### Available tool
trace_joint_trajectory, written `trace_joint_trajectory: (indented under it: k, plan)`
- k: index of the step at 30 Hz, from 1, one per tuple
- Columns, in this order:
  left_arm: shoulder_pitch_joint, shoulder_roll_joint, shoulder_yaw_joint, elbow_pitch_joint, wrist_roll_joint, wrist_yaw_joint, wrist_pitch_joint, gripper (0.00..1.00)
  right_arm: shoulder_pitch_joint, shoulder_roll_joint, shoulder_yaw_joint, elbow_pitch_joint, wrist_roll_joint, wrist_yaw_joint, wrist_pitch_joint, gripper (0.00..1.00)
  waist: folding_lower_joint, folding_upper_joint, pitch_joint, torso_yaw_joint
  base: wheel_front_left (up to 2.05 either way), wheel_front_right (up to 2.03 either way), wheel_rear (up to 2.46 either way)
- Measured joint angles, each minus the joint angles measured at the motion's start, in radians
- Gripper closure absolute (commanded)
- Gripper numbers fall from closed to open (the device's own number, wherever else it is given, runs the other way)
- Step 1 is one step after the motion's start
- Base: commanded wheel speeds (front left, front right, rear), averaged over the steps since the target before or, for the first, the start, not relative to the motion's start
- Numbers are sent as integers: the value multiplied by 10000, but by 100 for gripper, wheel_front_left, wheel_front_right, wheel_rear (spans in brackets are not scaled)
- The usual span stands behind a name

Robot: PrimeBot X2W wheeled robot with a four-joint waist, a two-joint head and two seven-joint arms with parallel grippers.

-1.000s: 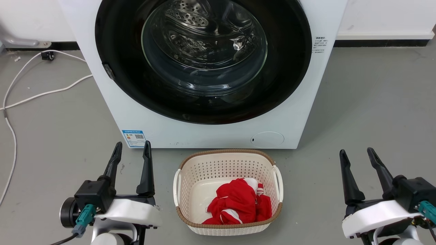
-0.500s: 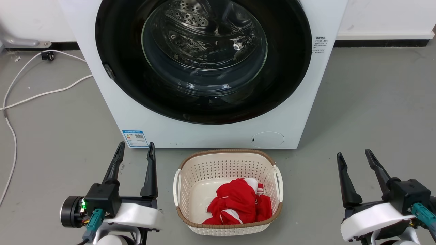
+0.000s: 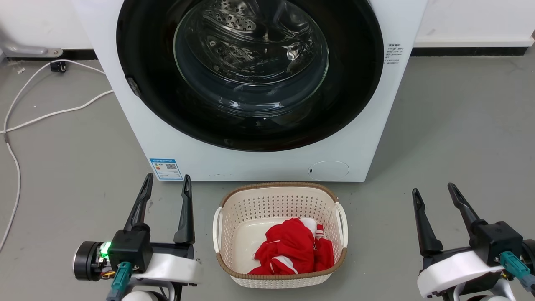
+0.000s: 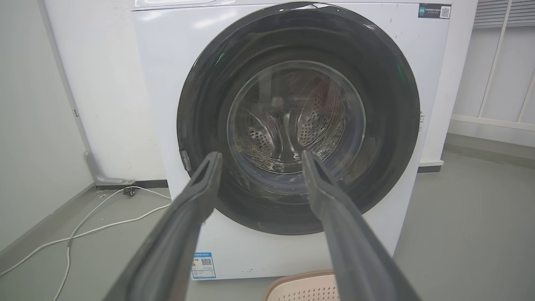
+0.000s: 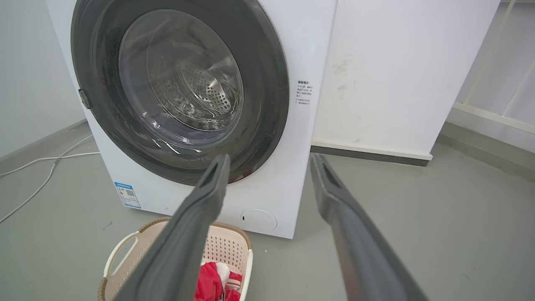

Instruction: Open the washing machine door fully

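The white washing machine [image 3: 125,125] stands straight ahead, its round black-rimmed door [image 3: 355,83] lying shut and flush against the front. Through the glass bowl [image 3: 250,58] I see the steel drum. A small grey tab [image 3: 133,87] sits on the door's left rim. My left gripper [image 3: 167,178] is open low on the left, well short of the machine. My right gripper [image 3: 433,189] is open at the lower right. The left wrist view shows the open left gripper [image 4: 261,155] pointing at the door [image 4: 200,104]. In the right wrist view the open right gripper [image 5: 270,159] points past the door's [image 5: 267,83] lower right.
A cream perforated basket [image 3: 278,196] holding a red and white cloth [image 3: 292,251] sits on the grey floor between my grippers, right before the machine. A white cable [image 3: 54,113] trails over the floor at the left. A white wall [image 5: 397,62] rises right of the machine.
My left wrist has rolled and its fingers have shifted slightly right. The right gripper has barely moved. The door stays shut.
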Motion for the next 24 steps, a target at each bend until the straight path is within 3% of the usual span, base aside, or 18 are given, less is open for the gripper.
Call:
trace_joint_trajectory:
  k: [8,9,10,11,20,22,24]
  plan:
    - [29,-86,92,6,-12,-50,0,0,-9,0,-25,29,48,0,-12,0,0,0,48,-6,0,0,0]
    - [29,-92,98,6,-12,-59,0,0,-12,0,-23,33,46,0,-12,56,0,0,63,-5,0,0,0]
    - [29,-98,111,6,-12,-61,0,0,-19,0,-19,40,46,0,-2,72,0,0,77,-2,0,0,0]
    - [29,-102,117,6,-12,-77,0,0,-27,0,-10,46,48,0,0,100,0,0,85,1,0,0,0]
    - [29,-148,190,17,-13,-92,0,0,-49,2,35,12,397,0,-107,100,0,0,110,21,0,0,0]
    - [29,-151,203,15,-17,-92,0,0,-104,2,31,-27,1070,0,-238,100,0,0,109,24,0,0,0]
    - [29,-165,205,15,-27,-92,0,0,-153,2,63,8,2575,-2,-376,100,0,0,113,30,0,0,0]
